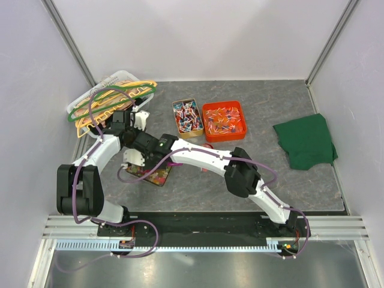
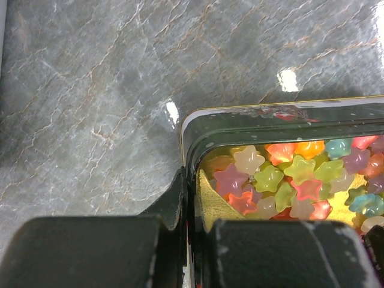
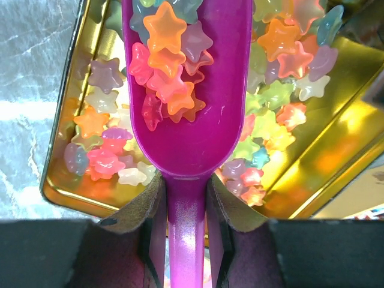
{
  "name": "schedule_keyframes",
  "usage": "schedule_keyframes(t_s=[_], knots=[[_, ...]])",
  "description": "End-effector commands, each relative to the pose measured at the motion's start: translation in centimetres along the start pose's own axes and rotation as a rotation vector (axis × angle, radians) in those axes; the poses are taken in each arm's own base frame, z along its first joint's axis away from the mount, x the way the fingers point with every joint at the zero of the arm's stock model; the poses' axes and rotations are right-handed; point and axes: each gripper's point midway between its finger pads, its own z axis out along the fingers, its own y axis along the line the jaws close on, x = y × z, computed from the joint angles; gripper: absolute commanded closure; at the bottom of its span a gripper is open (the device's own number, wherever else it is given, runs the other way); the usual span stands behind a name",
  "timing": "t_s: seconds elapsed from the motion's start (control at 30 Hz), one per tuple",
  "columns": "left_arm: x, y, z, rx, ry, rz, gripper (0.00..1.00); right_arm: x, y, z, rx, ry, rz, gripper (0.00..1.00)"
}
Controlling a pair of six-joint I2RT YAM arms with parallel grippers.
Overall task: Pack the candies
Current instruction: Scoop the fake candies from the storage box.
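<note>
A gold-lined tin (image 2: 252,123) holds many pastel star-shaped candies (image 2: 288,174) in pink, green, orange, yellow and blue. My left gripper (image 2: 191,180) is shut on the tin's wall at a corner, one finger inside and one outside. My right gripper (image 3: 186,192) is shut on the handle of a purple scoop (image 3: 198,126). The scoop carries several orange and pink star candies (image 3: 165,66) above the tin (image 3: 336,150). In the top view the tin (image 1: 155,174) sits at centre left, under both wrists, which overlap there.
A gold tin (image 1: 188,118) and an orange tray (image 1: 224,120), both with twist-wrapped pieces, stand at the back centre. A white basket of hangers (image 1: 111,102) is at the back left. A green cloth (image 1: 306,141) lies at the right.
</note>
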Motion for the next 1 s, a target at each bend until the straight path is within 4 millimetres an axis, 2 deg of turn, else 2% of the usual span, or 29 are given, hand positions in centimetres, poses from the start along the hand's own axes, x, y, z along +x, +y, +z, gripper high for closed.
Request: schedule_keyframes(t_s=[0.0,0.13,0.3,0.5,0.63,0.97], knots=[[-3.4,-1.1,-1.1,0.052,-0.129,-0.051,0.98,0.0,0.6,-1.6,-0.079,-0.058,0.074,1.0],[-3.4,-1.0,-1.1,0.051,-0.129,-0.054,0.98,0.6,0.0,-1.5,-0.064,-0.064,0.11,1.0],[-3.2,-1.0,-0.9,0.053,-0.126,-0.054,0.98,1.4,-1.2,-2.4,-0.01,-0.084,0.139,1.0],[-3.3,-1.0,-0.9,0.053,-0.129,-0.051,0.98,2.1,-1.3,-2.7,-0.013,-0.11,0.167,1.0],[-3.3,-1.0,-1.0,0.049,-0.131,-0.05,0.98,1.7,-1.1,-2.7,-0.03,-0.166,0.184,1.0],[-3.2,-0.7,-0.7,0.043,-0.129,-0.057,0.98,0.9,-1.1,-5.3,-0.052,-0.256,0.187,1.0]])
